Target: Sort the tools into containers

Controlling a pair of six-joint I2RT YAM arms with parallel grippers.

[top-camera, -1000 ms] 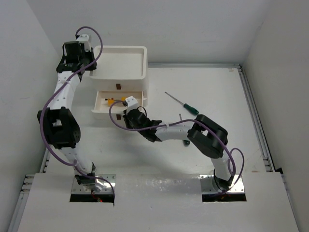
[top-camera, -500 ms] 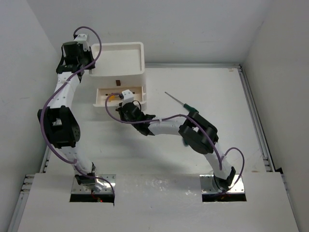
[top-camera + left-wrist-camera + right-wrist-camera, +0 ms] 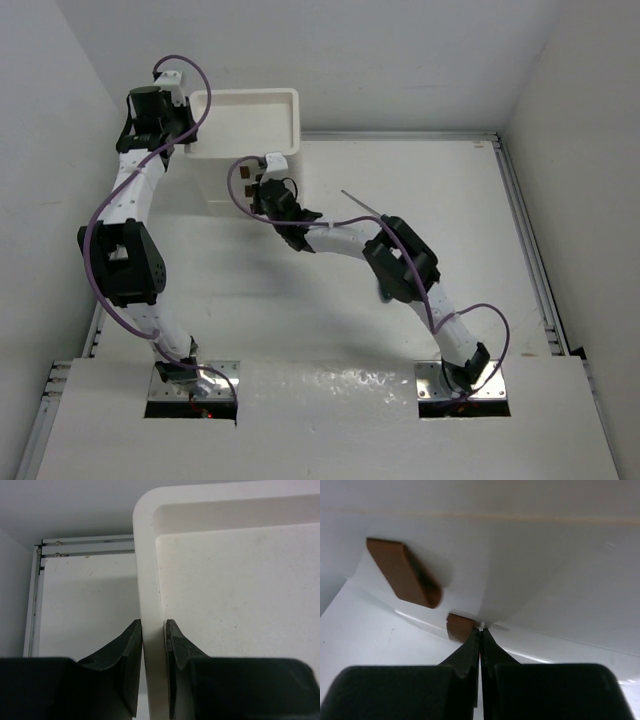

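The white container unit (image 3: 240, 150) stands at the far left of the table (image 3: 450, 200), close to the back wall. Its shallow top tray (image 3: 235, 580) faces up, with a rounded corner and a raised rim. On the white front below the tray are 2 small tabs: an upper brown tab (image 3: 404, 572), seen tilted in the right wrist view, and a lower brown tab (image 3: 460, 626) further down and to the right.

The left gripper (image 3: 152, 626) is at the tray's left side. Its 2 dark fingers straddle the tray's wall, 1 outside and 1 inside, and the jaws stand only narrowly apart, pinched on that wall.

The right gripper (image 3: 480, 629) is at the front of the unit. Its jaws are pressed fully together with nothing between them, and the tips touch the white front just beside the lower brown tab, to that tab's right.

2 screwdrivers lie on the table to the right of the unit, well apart from it. Of one, only the thin metal shaft shows, pointing toward the far left, and its handle end runs under the right arm's elbow, so the handle's colour cannot be told.
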